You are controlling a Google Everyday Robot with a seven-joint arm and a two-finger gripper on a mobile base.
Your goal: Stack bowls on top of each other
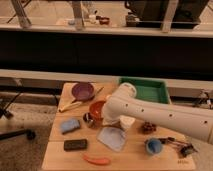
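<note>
The white arm (165, 119) reaches in from the right of the frame. Its end effector (106, 118) sits near the middle of the table (56, 150), mostly hidden behind the bulky wrist, at the right edge of the red bowl (97, 110). It is clenched, though I cannot tell whether it pinches the bowl's rim. The purple bowl (82, 91) stands apart from the red one, at the table's upper left, upright and with nothing stacked on it.

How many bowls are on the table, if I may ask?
2: purple bowl back left; red bowl mid-table, partly behind the arm, which hides the gripper there and perhaps more.
</note>
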